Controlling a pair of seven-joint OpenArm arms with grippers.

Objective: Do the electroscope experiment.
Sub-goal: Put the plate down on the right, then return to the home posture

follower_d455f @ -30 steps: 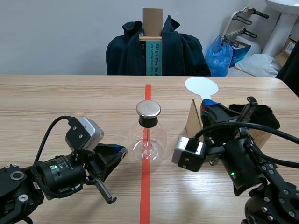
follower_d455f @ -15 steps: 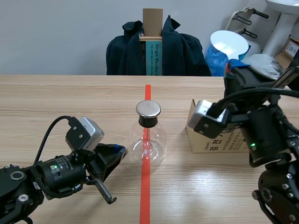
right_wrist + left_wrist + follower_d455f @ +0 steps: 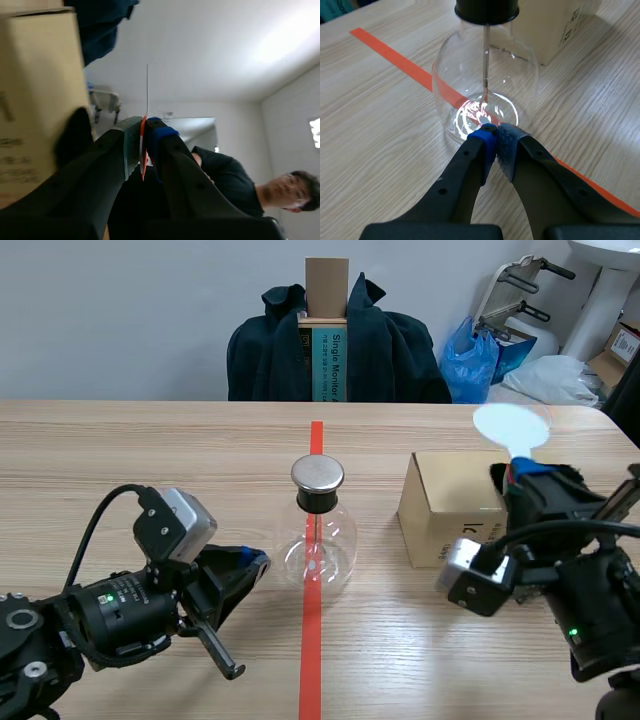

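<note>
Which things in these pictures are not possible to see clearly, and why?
- Scene view: the right arm covers part of the print on the box.
- Right wrist view: the white disc, held by the right gripper, shows only its thin edge.
- Left wrist view: the flask top is cut off; whether the left gripper touches the glass is unclear.
</note>
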